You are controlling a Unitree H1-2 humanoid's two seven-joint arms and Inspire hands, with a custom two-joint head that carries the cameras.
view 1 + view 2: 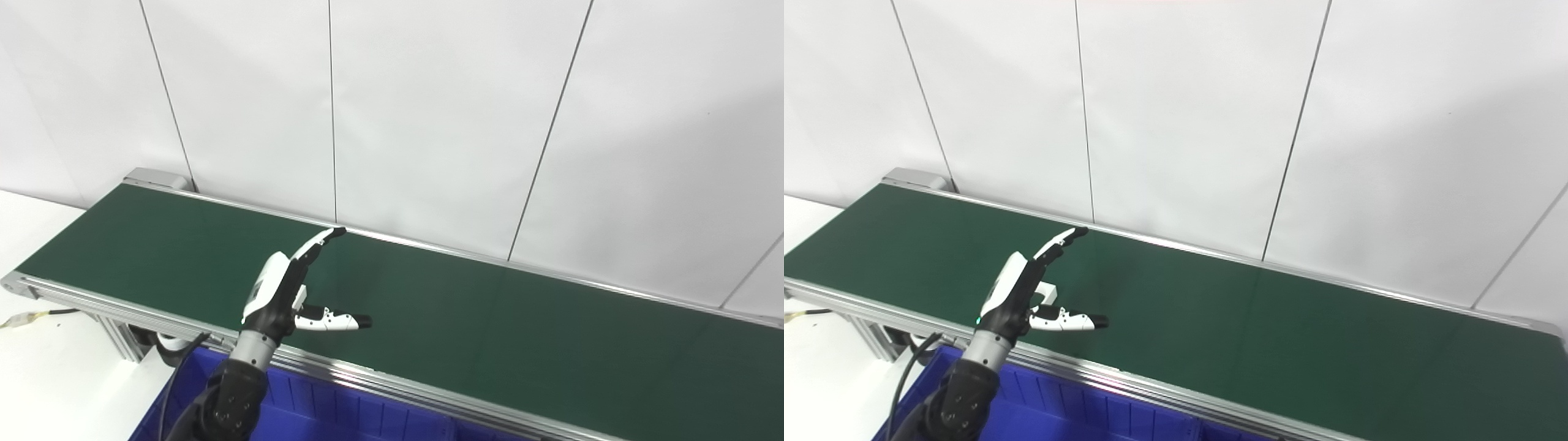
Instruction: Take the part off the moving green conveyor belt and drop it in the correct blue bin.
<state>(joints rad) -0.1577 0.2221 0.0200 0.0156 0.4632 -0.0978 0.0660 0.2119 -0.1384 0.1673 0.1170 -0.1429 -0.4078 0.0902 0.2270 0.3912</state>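
The green conveyor belt (459, 306) runs from upper left to lower right in front of a white wall. A white part shows on it, partly hidden behind my hand. My left hand (288, 288) is raised over the belt's near edge, fingers (318, 240) stretched up and apart from the thumb, open and empty. It also shows in the right eye view (1023, 291). A blue bin (331, 416) lies below the belt's near rail at the bottom of the picture. My right hand is out of view.
The belt's aluminium rail (367, 373) runs along the near side, with a leg and cables (37, 316) at the left end. A white tabletop (49, 380) lies at the lower left. The wall stands right behind the belt.
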